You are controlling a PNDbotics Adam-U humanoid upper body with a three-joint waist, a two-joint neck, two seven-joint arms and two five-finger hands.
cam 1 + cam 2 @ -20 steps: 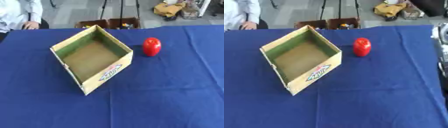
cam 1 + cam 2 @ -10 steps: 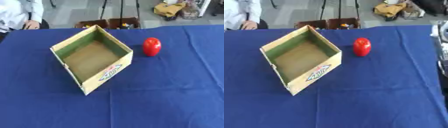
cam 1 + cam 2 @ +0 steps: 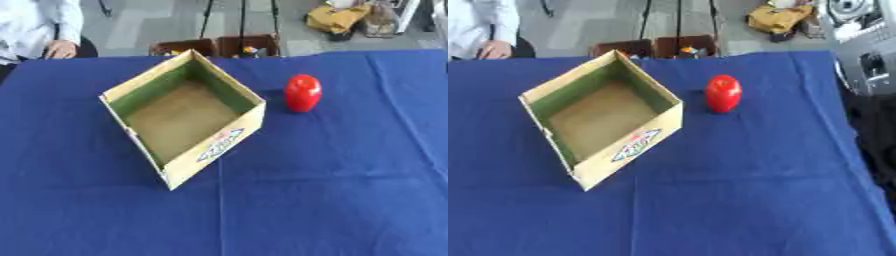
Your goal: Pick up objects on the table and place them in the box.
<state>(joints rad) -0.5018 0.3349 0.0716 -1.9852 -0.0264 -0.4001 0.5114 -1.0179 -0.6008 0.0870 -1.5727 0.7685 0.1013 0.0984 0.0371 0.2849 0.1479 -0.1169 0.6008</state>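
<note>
**Reach just begun: one red object waits beside an empty box**

While one hand shows only in part at the top right, nothing can be said of the fingers, so I judge the task to stand at its very first step. Nearest, the blue-clothed worktop lies bare along its near edge. Toward the middle stands the open cardboard box, one corner turned to the near edge, holding nothing. Just beyond it toward the right edge, apart from the box wall, the red apple-like object stands upright. Next, a hand, probably the right, must reach further in, close around it, lift and carry it over the box rim.
</note>
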